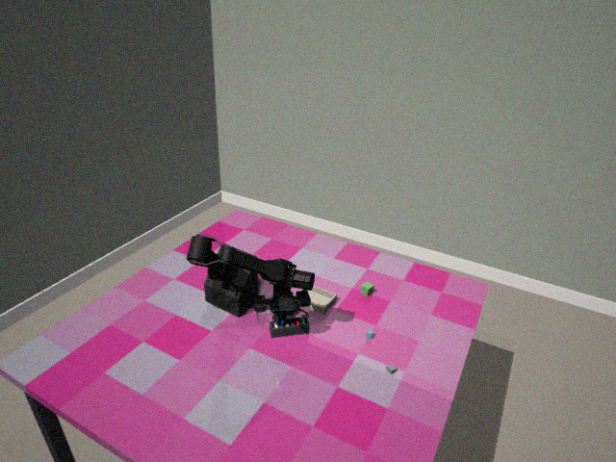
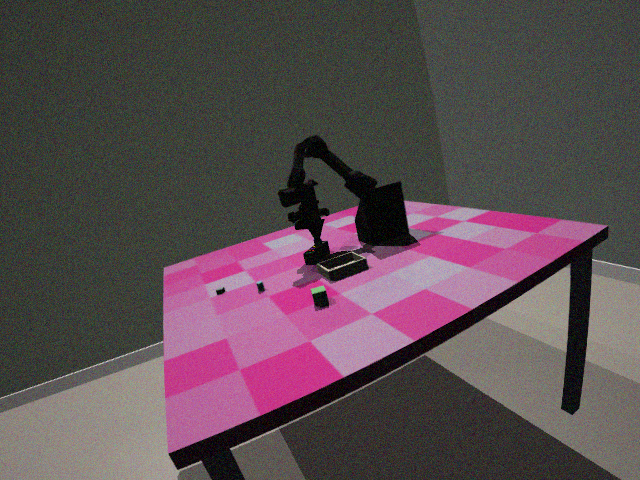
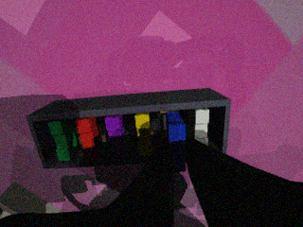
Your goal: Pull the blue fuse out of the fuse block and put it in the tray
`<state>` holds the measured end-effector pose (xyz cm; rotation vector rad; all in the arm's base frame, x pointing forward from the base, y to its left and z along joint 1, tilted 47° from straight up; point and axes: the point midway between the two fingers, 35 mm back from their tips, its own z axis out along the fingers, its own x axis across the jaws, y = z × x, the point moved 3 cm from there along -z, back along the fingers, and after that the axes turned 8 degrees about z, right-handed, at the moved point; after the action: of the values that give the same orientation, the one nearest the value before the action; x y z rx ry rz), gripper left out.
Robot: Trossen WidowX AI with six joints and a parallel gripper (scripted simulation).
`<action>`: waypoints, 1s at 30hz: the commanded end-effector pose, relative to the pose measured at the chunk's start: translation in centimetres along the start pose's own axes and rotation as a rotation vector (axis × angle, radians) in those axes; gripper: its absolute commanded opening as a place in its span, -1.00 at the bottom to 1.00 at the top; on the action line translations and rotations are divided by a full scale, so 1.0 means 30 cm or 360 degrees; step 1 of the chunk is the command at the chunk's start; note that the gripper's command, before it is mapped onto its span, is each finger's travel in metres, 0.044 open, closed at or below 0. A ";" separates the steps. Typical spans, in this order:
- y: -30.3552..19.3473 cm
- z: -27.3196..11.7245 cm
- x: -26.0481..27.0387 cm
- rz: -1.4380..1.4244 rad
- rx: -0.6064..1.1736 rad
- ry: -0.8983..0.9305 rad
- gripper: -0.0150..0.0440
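My gripper (image 1: 284, 317) (image 2: 317, 241) (image 3: 176, 146) is shut on the blue fuse (image 1: 282, 322) (image 3: 176, 130), pointing down over the dark fuse block (image 1: 290, 331) (image 2: 310, 258) (image 3: 142, 103). In the wrist view the blue fuse looks large and raised above the row, with small contacts showing beside it; whether its lower end is clear of the block is hidden. Left of it sit the yellow fuse (image 3: 142, 124), purple fuse (image 3: 114, 126), red fuse (image 3: 86, 131) and green fuse (image 3: 58, 134); right of it is the white fuse (image 3: 202, 117). The pale tray (image 1: 326, 306) (image 2: 345, 270) stands close to the block.
A green cube (image 1: 367, 289) (image 2: 320, 297) lies beyond the tray, away from the arm's base. A small teal block (image 1: 370, 334) (image 2: 260, 286) and a flat grey piece (image 1: 391, 369) (image 2: 220, 291) lie farther off on the pink checked table (image 1: 350, 416) (image 2: 289, 376).
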<state>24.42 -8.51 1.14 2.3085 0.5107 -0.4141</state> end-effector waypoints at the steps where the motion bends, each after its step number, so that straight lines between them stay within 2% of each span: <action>1: -0.001 -0.009 0.002 0.0009 0.0008 0.0004 -0.49; 30: 0.000 -0.057 0.000 0.0006 0.0005 0.0002 -0.49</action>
<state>24.59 -7.48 2.19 2.3058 0.5120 -0.4155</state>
